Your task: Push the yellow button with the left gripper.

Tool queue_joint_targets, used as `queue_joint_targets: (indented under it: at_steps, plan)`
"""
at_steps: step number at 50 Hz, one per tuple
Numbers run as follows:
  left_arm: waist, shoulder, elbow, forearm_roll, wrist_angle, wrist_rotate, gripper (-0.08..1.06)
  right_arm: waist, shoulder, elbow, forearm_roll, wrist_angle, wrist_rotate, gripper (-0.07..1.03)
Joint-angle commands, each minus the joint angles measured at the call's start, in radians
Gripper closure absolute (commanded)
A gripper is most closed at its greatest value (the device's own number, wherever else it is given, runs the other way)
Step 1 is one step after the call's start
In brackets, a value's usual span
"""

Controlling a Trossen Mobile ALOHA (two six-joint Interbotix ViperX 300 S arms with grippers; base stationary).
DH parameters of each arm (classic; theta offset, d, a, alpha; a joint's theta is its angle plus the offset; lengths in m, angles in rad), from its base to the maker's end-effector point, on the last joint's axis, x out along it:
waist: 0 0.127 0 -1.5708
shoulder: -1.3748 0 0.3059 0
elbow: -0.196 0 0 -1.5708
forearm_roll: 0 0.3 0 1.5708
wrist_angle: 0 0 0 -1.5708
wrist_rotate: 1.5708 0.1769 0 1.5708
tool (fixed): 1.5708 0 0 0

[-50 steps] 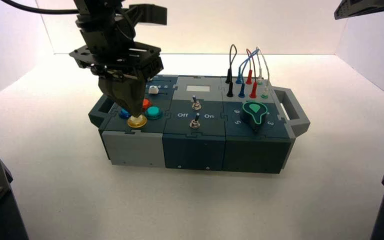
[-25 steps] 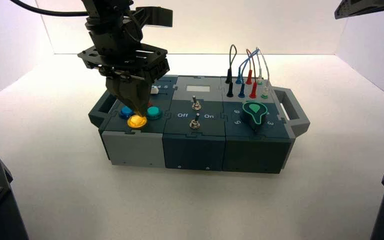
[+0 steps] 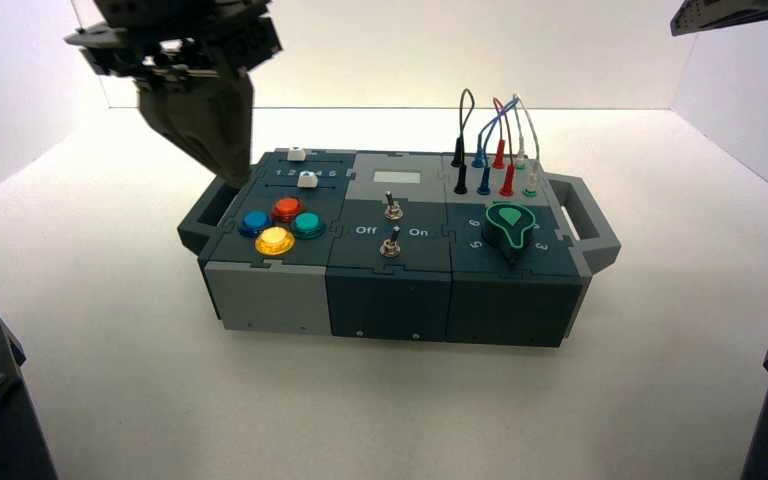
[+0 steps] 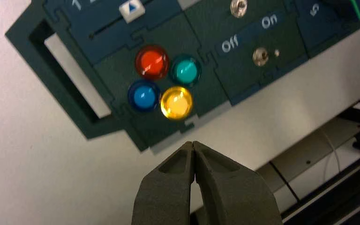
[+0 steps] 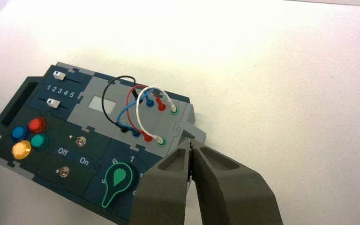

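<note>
The left end effector (image 3: 228,172) hangs a little above the box's (image 3: 260,300) left end, well clear of the buttons, its fingers (image 4: 215,173) pinched together into one narrow tip and holding nothing. The wrist view looks straight past that tip at the four-button cluster.

The yellow button (image 3: 274,241) sits at the front of the cluster on the box's left section, nearest the front edge. The blue button (image 3: 254,222) is just beside it on the left, the teal button (image 3: 308,224) to its right, the red button (image 3: 287,208) behind. It glows amber in the left wrist view (image 4: 176,102), and nothing touches it.

As for the step: the tip is up and off, so this reads as a press already made; the hand is now drawing away. The press called for a straight drop with the pinched tip centred on the yellow dome, keeping off the blue and teal neighbours that crowd it.

The button is a round dome facing straight up out of the panel; it has no long axis to speak of, so the push axis runs straight down into the box.

The right end effector (image 5: 190,154) waits high off to the right of the box, fingers together too, empty.
</note>
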Motion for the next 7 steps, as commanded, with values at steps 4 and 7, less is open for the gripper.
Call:
queue_joint_targets:
  at_steps: [4,7]
  plan:
    - [-0.002,-0.012,-0.012,0.003,0.035,-0.005,1.01,0.005,0.012,-0.037,0.008,-0.005,0.002,0.99]
    - [-0.002,-0.012,-0.014,0.003,0.037,-0.005,1.01,0.005,0.014,-0.037,0.008,-0.005,0.002,0.99]
